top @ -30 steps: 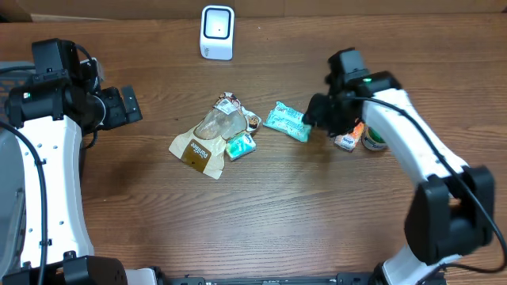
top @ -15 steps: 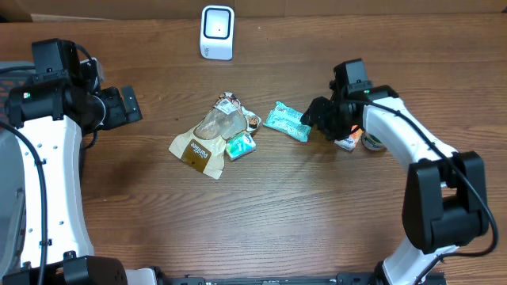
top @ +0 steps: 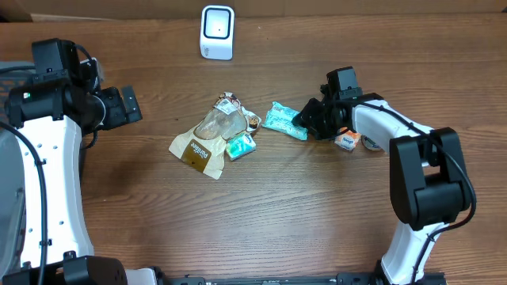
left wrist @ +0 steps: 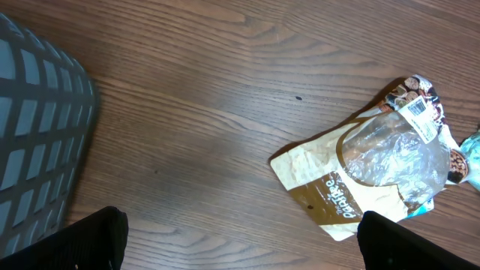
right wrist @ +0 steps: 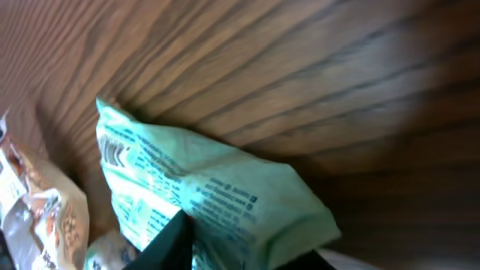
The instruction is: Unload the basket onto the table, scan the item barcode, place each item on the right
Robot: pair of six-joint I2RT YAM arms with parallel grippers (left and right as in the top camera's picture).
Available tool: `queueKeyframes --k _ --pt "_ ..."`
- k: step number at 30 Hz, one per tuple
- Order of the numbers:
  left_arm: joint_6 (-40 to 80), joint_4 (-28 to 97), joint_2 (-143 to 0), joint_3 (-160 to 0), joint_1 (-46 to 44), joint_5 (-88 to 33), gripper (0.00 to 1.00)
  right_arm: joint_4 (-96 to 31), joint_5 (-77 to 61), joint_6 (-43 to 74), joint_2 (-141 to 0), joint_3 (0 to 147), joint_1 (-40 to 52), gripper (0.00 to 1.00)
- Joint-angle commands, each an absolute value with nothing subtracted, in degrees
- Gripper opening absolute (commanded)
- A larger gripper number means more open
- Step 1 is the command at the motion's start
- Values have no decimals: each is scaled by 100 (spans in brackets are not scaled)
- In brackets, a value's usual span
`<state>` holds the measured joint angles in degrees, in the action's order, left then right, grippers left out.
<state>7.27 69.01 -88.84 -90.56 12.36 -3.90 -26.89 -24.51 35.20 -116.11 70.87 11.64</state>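
Jaws first: the left gripper (left wrist: pixel 240 251) has its jaws spread wide, fingertips way out at the two bottom corners of its own wrist view, and there's nothing between them. It hangs over bare table (top: pixel 261 214) on the left side, beside a grey mesh basket (left wrist: pixel 37 142).

The right gripper (top: pixel 310 120) is the tricky one. From overhead it's right up against the right end of the teal pack (top: pixel 281 120), low over the wood. In its wrist view the pack (right wrist: pixel 210 187) fills about a quarter of the frame, and one dark finger (right wrist: pixel 171 244) sits against its lower edge. So the end of the pack is in between the jaws, and they look fairly narrow. Honestly I can't tell whether they've actually clamped it or are just touching.

The pack lies flat on the table a bit right of centre, at a slant. The white scanner (top: pixel 217 32) stands at the far edge, well apart from it.

Other stuff:
- A brown bag (top: pixel 207 138) with a clear window lies near the middle. It has a white label (left wrist: pixel 420 112) near its top.
- A little green packet (top: pixel 240 146) touches the bag's right side.
- A small orange-and-white box (top: pixel 346 141) sits just beside the right arm.
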Motion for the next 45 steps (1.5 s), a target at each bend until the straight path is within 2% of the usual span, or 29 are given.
queueKeyframes --k 1,5,7,19,30,39,45 --pt "659 6897 -8849 -9089 1199 -408 100 -2729 -2414 3601 -11872 7043 1186 20" --pt "659 6897 -8849 -9089 1199 -408 100 -2729 -2530 3483 -11858 7057 1186 9" --pt "659 6897 -8849 -9089 1199 -408 100 -2709 -3122 2945 -11714 7157 1116 4" --pt "659 6897 -8849 -9089 1199 -408 100 -3157 -4858 1509 -9662 7214 1087 4" --pt "659 6897 -8849 -9089 1199 -408 100 -4880 -4816 781 -7924 7214 1092 4" --pt "659 6897 -8849 -9089 1197 -405 100 -5588 -4202 705 -7655 7214 1205 4" --pt "659 6897 -8849 -9089 1199 -405 100 -5411 -3098 1752 -7664 7249 1734 4"
